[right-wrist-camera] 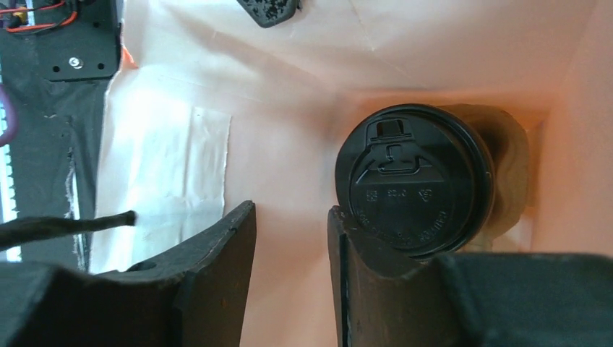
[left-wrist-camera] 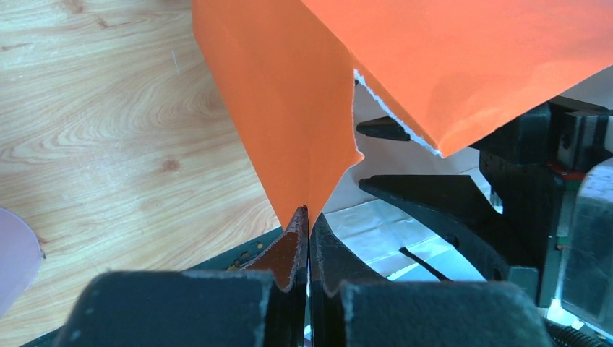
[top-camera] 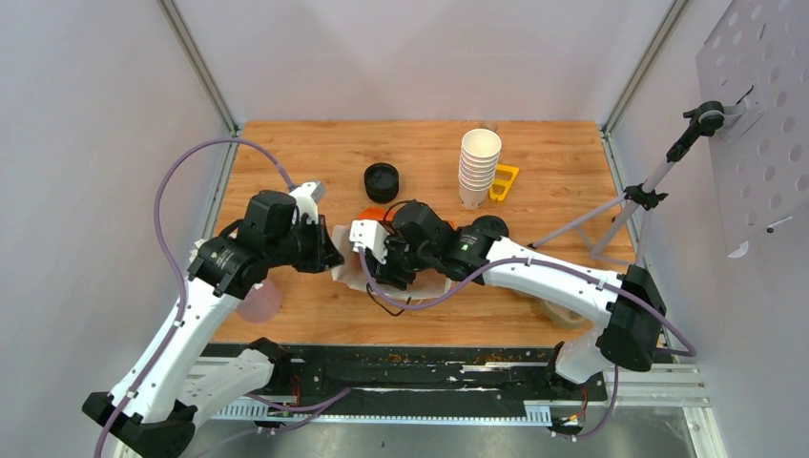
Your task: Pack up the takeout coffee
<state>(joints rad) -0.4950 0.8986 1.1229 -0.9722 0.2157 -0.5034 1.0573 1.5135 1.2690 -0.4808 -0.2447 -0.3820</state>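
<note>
The orange paper bag (left-wrist-camera: pixel 289 108) sits mid-table, and a bit of orange shows in the top view (top-camera: pixel 374 215). My left gripper (left-wrist-camera: pixel 309 217) is shut on the bag's rim corner and holds the mouth open; in the top view it is at the bag's left side (top-camera: pixel 329 256). My right gripper (right-wrist-camera: pixel 289 224) is open and empty inside the bag. One black-lidded coffee cup (right-wrist-camera: pixel 416 181) stands in the bag, just right of my right finger (right-wrist-camera: pixel 354 253) and outside the jaws. A small stack of black lids (top-camera: pixel 382 181) stands on the table behind the bag.
A tall stack of lidless white cups (top-camera: pixel 478 167) stands at the back right with a yellow object (top-camera: pixel 504 181) beside it. A pale pink cup (top-camera: pixel 259 301) stands by my left arm. A camera stand (top-camera: pixel 630 200) leans at the right edge.
</note>
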